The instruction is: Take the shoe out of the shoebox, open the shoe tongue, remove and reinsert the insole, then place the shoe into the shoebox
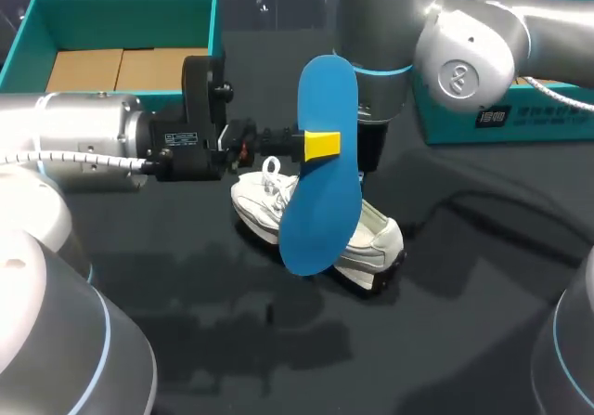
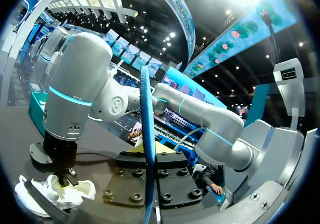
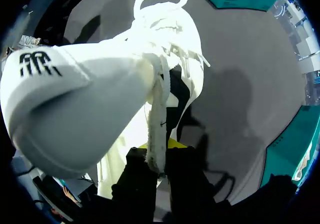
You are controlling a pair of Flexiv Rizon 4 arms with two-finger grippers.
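We see the dark counter (image 1: 464,294) lit softly from overhead, with faint shadows beside the white shoe (image 1: 379,237) and pinpoint lamp reflections near its far edge. Our left wrist view flares white at a ceiling lamp and bows toward its rim. In our right wrist view the close shoe washes out and shadows the counter.

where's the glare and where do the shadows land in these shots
Head view: the shoe and blue insole throw a faint shadow onto the dark table toward the camera. Right wrist view: the shoe's white tongue is lit almost to white-out, and a dark shadow lies on the table beside the shoe. Left wrist view: the shoe glows bright against the table.
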